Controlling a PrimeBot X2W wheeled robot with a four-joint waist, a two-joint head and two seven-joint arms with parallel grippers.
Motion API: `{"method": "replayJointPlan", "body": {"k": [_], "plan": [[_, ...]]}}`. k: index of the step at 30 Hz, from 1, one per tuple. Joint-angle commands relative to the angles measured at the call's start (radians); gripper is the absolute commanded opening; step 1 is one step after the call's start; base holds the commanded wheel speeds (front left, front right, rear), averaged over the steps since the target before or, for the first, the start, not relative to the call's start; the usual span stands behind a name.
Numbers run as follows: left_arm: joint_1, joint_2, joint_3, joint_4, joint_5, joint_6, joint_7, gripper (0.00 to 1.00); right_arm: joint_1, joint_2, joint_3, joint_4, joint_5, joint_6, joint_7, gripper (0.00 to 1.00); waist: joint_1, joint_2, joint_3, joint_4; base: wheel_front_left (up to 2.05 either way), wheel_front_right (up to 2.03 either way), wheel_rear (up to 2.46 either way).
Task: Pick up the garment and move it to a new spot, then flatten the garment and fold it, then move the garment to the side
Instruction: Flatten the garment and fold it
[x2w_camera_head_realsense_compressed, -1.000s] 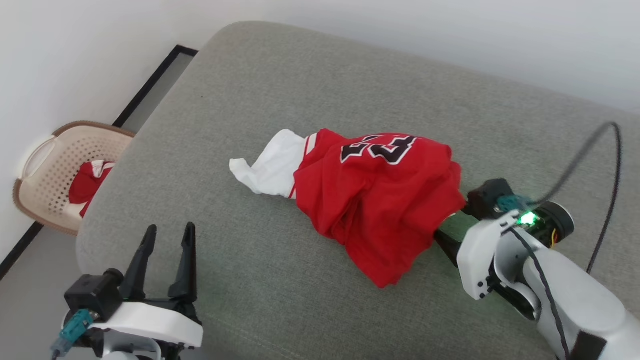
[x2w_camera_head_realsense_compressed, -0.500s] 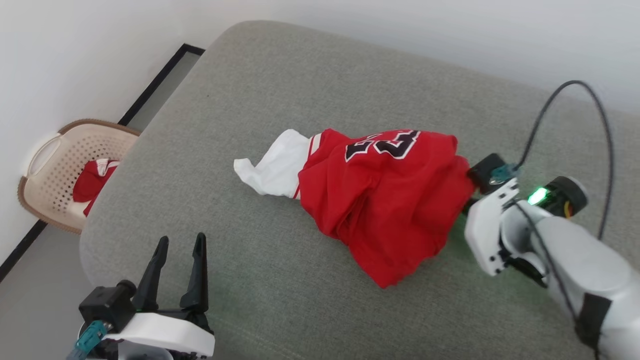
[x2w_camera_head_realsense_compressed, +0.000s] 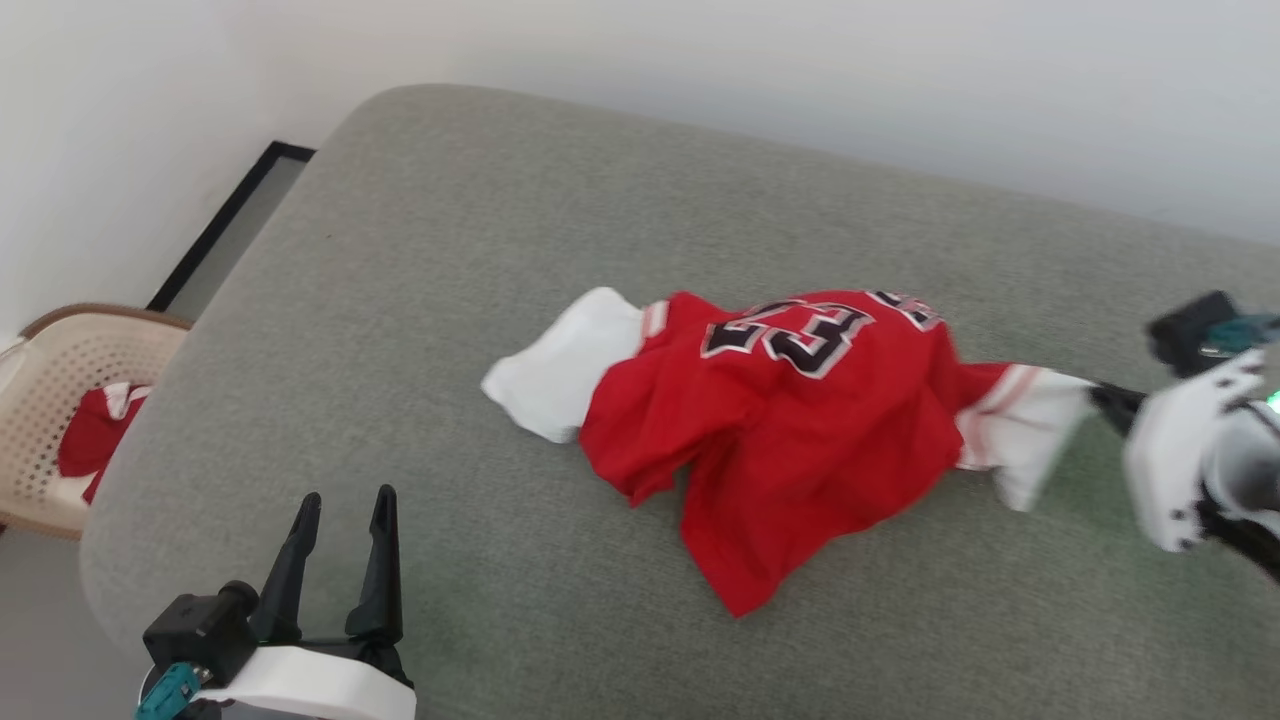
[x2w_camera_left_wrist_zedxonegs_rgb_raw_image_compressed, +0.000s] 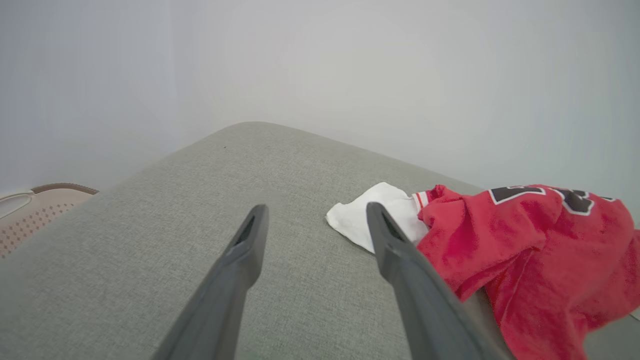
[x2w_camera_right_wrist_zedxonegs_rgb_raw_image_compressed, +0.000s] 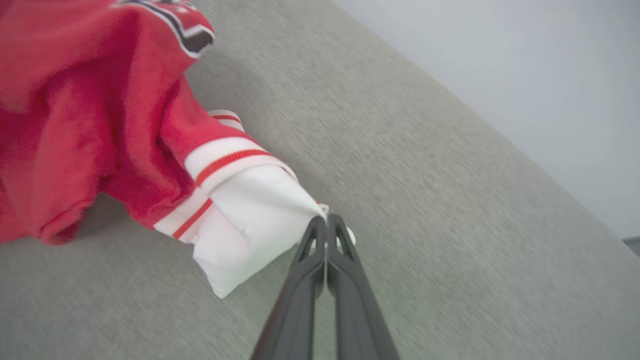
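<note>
The right gripper (x2w_camera_right_wrist_zedxonegs_rgb_raw_image_compressed: 326, 222) has its jaws pressed together on the edge of the white sleeve (x2w_camera_right_wrist_zedxonegs_rgb_raw_image_compressed: 250, 225) of the one red "23" jersey (x2w_camera_head_realsense_compressed: 800, 420), which trails away from them across the grey cushion (x2w_camera_head_realsense_compressed: 500, 200). The left gripper (x2w_camera_head_realsense_compressed: 347, 495) stands spread wide and empty, with the jersey ahead to its right and one basket (x2w_camera_head_realsense_compressed: 50, 390) off to its left. A second ago that sleeve was buried in the bunched heap; the right gripper has since drawn it out sideways.

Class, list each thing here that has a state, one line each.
Large red jersey T-shirt with white sleeves: crumpled on the grey cushion, one sleeve stretched out.
Left pincer: open, empty.
Right pincer: shut on that stretched sleeve.
Beige perforated plastic basket: holds a small red-white cloth.
</note>
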Motion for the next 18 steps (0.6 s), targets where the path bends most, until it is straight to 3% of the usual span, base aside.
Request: {"method": "replayJointPlan", "body": {"k": [1,5,9,18], "plan": [[0.015,0.003,0.0,-0.004,-0.008,-0.004,-0.005,1.0,0.017,-0.019,-0.018,-0.009,0.004,-0.001,0.01,0.0,0.0,0.0,-0.003,-0.015,0.0,0.0,0.0],[0.019,0.008,0.003,-0.006,-0.013,-0.003,-0.005,1.0,0.1,-0.076,-0.117,-0.057,0.004,-0.001,0.05,0.0,0.0,0.0,-0.006,-0.038,0.0,0.0,0.0],[0.014,0.01,0.0,-0.005,-0.016,-0.003,-0.005,1.0,0.187,-0.093,-0.214,-0.09,-0.012,-0.001,0.071,0.0,0.0,0.0,0.0,-0.055,0.0,0.0,0.0],[-0.013,0.01,0.0,0.003,-0.027,-0.003,-0.005,1.0,0.261,0.026,-0.319,-0.054,-0.065,-0.001,0.091,0.0,0.0,0.0,0.022,-0.081,0.0,0.0,0.0]]}}
